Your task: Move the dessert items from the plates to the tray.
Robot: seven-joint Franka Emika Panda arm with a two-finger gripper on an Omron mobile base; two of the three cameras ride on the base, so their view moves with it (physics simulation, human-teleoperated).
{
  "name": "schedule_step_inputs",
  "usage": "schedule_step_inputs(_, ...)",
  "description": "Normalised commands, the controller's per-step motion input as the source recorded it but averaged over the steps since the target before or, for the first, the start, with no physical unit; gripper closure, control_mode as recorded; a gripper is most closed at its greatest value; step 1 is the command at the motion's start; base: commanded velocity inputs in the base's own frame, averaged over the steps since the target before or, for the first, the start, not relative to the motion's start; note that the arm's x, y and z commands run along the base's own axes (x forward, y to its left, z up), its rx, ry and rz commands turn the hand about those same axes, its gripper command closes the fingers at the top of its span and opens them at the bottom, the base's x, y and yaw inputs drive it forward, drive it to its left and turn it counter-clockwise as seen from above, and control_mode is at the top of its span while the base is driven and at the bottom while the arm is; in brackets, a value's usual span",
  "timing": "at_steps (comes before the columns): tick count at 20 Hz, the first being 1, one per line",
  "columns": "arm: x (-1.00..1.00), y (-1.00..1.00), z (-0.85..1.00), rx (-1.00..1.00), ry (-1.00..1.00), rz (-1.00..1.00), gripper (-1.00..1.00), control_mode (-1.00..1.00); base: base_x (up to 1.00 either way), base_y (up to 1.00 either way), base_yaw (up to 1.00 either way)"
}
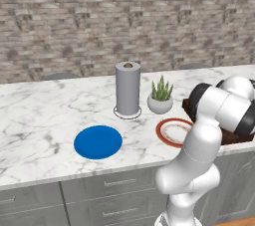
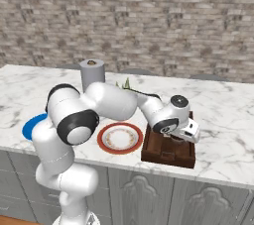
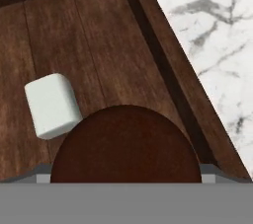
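Two desserts sit before your gripper [image 2: 174,139], which hangs low over the wooden tray [image 2: 167,154]: the chocolate cupcake [image 3: 126,144] fills the space at its tips, the pale cube [image 3: 52,104] just beside it on the tray floor. You cannot tell whether the fingers clamp the cupcake, for its dome hides them. Beside the tray lies your orange-rimmed plate [image 2: 119,138]; farther along the marble counter [image 1: 40,115] lies the blue plate [image 1: 98,142], near a paper-towel roll [image 1: 128,88] and potted plant [image 1: 161,96].
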Motion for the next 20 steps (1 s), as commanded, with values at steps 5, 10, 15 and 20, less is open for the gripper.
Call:
schedule_step_inputs(5,0.00,0.00,0.00,0.00,-0.01,0.00,-1.00,-1.00,0.00,0.00,0.00)
schedule_step_inputs(10,0.00,0.00,0.08,0.00,0.00,0.00,-1.00,-1.00,0.00,0.00,0.00)
schedule_step_inputs(15,0.00,0.01,0.21,0.00,0.00,-0.03,-1.00,-1.00,0.00,0.00,0.00)
schedule_step_inputs(20,0.00,0.15,0.09,0.00,-0.02,-0.02,-1.00,-1.00,0.00,0.00,0.00)
